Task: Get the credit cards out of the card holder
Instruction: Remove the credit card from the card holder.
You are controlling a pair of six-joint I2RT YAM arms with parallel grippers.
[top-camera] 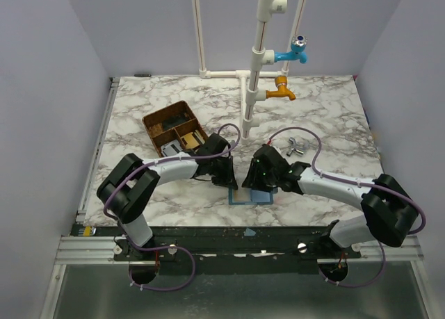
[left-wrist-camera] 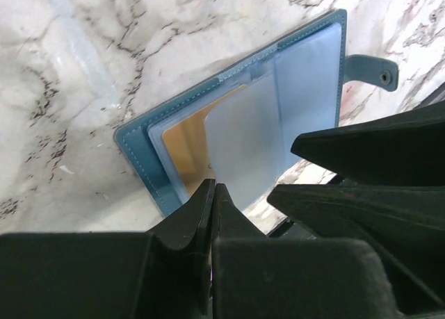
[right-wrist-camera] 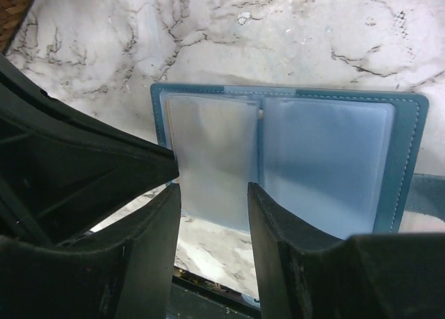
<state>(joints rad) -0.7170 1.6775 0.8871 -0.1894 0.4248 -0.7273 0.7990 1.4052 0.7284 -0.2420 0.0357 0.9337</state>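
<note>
Card holder (top-camera: 252, 197) and arms share the marble table (top-camera: 334, 110), with the white pipe rig (top-camera: 257, 62) at the back and a brown divided tray (top-camera: 149, 120) left of centre. The blue holder lies open and flat close to the near edge, between the two grippers. Its long axis runs along that edge, and in the right wrist view a snap tab sticks out at its right end.

The left gripper (left-wrist-camera: 212, 187) is clenched, its tips at the holder's rim; whether they nip a sleeve edge I cannot tell. The right gripper (right-wrist-camera: 214, 188) stands released over the paler clear pocket, where the credit cards (right-wrist-camera: 208, 145) seem to sit.

The extraction probably goes best with the left tips pinning the holder. The right fingers should pinch card only, not sleeve, and draw it flat along the pocket. Which way the pockets open is unclear.
</note>
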